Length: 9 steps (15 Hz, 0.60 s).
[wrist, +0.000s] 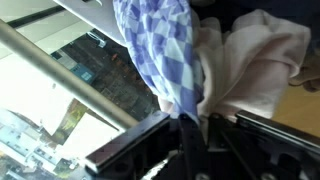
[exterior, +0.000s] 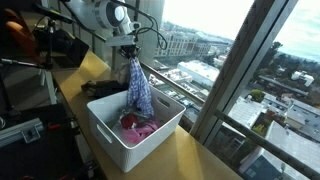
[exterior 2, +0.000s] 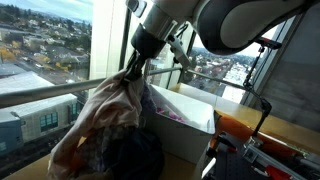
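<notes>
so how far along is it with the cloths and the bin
Looks done: a pink cloth lies in the white bin. In hand: the gripper is shut on a blue-and-white checked cloth hanging over the bin, lower end down inside it. Left: that cloth is neither fully in nor clear, and a dark cloth lies on the counter beyond the bin.

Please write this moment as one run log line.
gripper: shut on checked cloth | checked cloth: hanging over white bin | white bin: pink cloth inside
</notes>
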Each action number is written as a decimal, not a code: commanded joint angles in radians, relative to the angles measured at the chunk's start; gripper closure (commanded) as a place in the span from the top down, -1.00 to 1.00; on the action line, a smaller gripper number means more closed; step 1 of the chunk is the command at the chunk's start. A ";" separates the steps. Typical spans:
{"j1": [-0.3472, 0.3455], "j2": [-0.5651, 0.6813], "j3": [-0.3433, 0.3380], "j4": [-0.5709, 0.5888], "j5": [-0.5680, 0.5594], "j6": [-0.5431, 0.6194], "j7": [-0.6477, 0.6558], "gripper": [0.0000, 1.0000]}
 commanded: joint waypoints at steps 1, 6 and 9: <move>-0.085 -0.183 0.042 -0.090 0.149 -0.014 -0.106 -0.96; -0.161 -0.321 0.024 -0.094 0.370 -0.038 -0.255 -0.96; -0.199 -0.392 -0.014 -0.047 0.491 -0.087 -0.343 -0.96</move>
